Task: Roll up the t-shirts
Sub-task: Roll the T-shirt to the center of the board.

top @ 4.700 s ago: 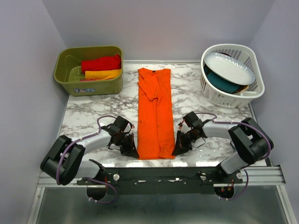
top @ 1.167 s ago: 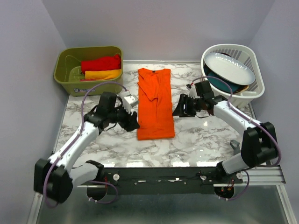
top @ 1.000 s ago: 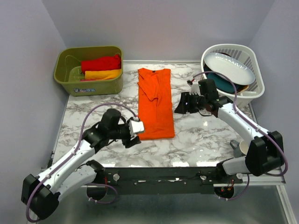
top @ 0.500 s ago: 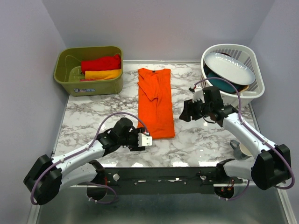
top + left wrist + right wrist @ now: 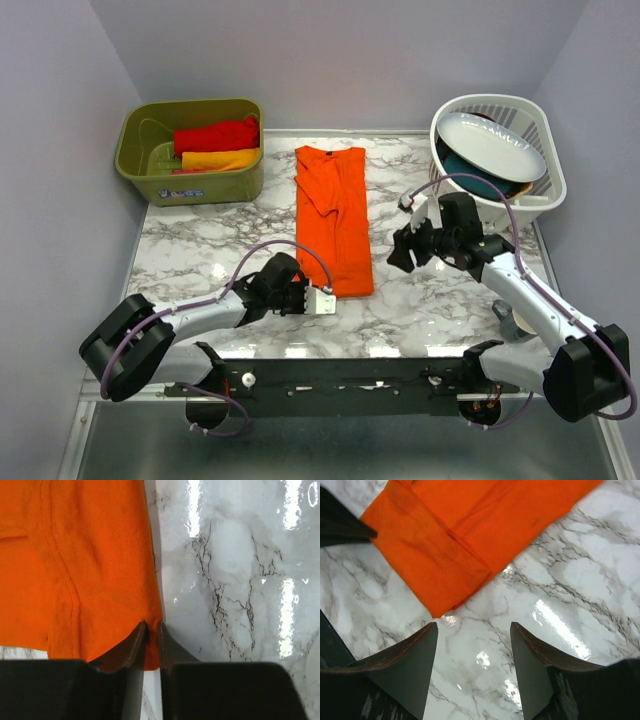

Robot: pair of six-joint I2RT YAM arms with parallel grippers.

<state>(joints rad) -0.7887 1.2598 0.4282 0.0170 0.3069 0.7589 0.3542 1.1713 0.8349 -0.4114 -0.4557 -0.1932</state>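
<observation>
Orange t-shirt (image 5: 333,215) lies at the ctr of the marble table (image 5: 190,245), folded into a long narrow strip. Its long axis runs near-to-far w/ the collar at the far end. The near end is turned back on itself in a short flat fold, seen as a darker band in the right wrist view. Left arm lies low along the near edge, elbow out left & forearm reaching right. The left gripper (image 5: 322,300) sits at the shirt's near left corner. Its jaws are almost pressed together, w/ a thin strip of orange cloth in the slit btwn them, pinching that corner. Right arm reaches from its base at near right, forward & to the left. The right gripper (image 5: 398,255) points down & left toward the shirt's right edge, near the cloth but apart from it. Its jaws are spread wide w/ only bare marble btwn them. A green bin (image 5: 200,185) at far left holds a red t-shirt (image 5: 215,135) and a yellow-orange t-shirt (image 5: 220,158), both compact, side by side. A white basket (image 5: 470,205) at far right holds a tilted white plate (image 5: 490,145) over a teal item (image 5: 475,178). Table top is glossy white w/ grey veins. Plain pale grey walls (image 5: 330,60) stand on three sides.
</observation>
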